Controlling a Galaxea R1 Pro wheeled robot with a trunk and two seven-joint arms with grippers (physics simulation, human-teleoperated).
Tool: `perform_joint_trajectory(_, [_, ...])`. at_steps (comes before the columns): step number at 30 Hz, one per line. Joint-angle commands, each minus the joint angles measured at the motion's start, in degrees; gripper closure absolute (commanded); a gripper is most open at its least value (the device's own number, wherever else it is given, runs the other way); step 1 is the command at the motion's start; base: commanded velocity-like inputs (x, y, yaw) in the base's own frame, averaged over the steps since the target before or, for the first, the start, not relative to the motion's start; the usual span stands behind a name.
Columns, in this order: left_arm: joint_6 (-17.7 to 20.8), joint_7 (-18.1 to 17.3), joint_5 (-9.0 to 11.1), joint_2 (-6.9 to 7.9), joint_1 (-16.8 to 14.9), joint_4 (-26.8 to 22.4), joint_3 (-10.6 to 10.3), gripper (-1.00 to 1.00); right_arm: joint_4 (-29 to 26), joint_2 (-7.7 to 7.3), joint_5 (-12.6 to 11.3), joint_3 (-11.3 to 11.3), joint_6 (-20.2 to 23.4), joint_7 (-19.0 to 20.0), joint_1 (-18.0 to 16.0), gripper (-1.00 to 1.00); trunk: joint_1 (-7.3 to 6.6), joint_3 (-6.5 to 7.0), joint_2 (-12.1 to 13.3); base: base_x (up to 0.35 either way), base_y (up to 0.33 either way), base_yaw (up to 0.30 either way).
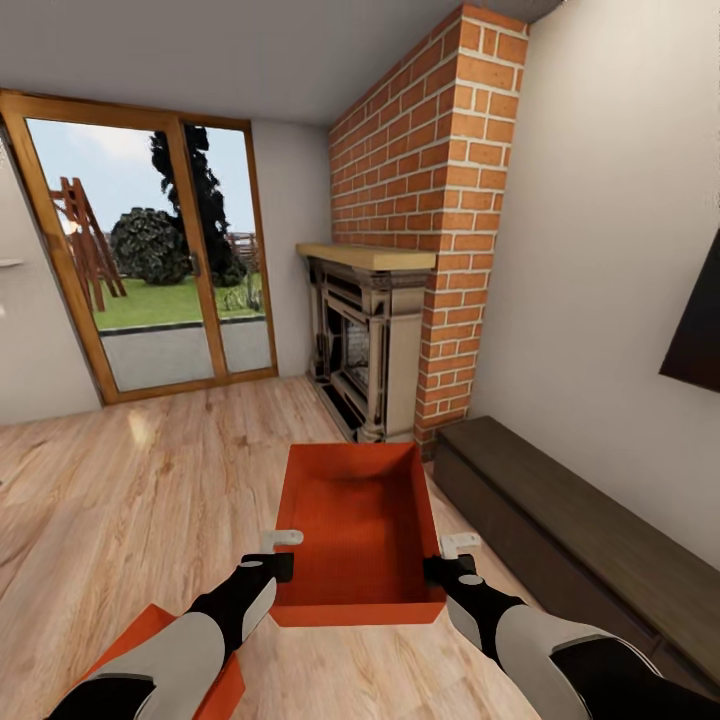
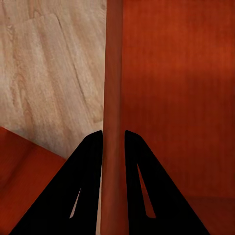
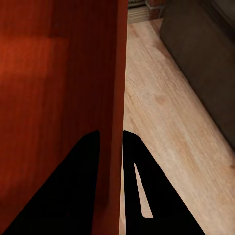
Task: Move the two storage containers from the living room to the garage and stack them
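Observation:
I am in the living room. One orange-red storage container (image 1: 358, 530) is held in front of me above the wood-plank flooring, open side up. My left gripper (image 1: 281, 567) is shut on its left wall (image 2: 112, 88), and my right gripper (image 1: 437, 570) is shut on its right wall (image 3: 115, 93). The second storage container (image 1: 140, 640) lies on the planks at the lower left, partly hidden by my left arm; a corner of it (image 2: 24, 161) shows in the left wrist view.
A brick fireplace (image 1: 385, 330) stands ahead right of centre. A low dark bench (image 1: 570, 540) runs along the right wall under a dark screen (image 1: 695, 320). Wood-framed glass doors (image 1: 150, 260) are at the back left, with open plank flooring (image 1: 130, 480) before them.

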Motion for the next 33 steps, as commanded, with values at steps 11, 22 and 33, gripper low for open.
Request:
perform_joint_trajectory(11, [0.36, 0.54, -0.29, -0.07, -0.01, -0.28, 0.39, 1.00, 0.16, 0.09, -0.20, -1.43, -0.20, -0.21, -0.08, 1.00, 0.01, 0.90, -0.05, 0.000, 0.000, 0.000])
perform_joint_trajectory(22, [0.36, 0.56, -0.29, -0.07, -0.01, -0.30, 0.39, 1.00, 0.16, 0.14, -0.18, -1.43, -0.20, -0.21, -0.08, 1.00, 0.01, 1.87, -0.05, 0.000, 0.000, 0.000])
perform_joint_trajectory(33, [0.36, 0.56, -0.29, -0.07, -0.01, -0.30, 0.39, 1.00, 0.16, 0.13, -0.19, -1.43, -0.20, -0.21, -0.08, 1.00, 0.01, 2.83, -0.05, 0.000, 0.000, 0.000])
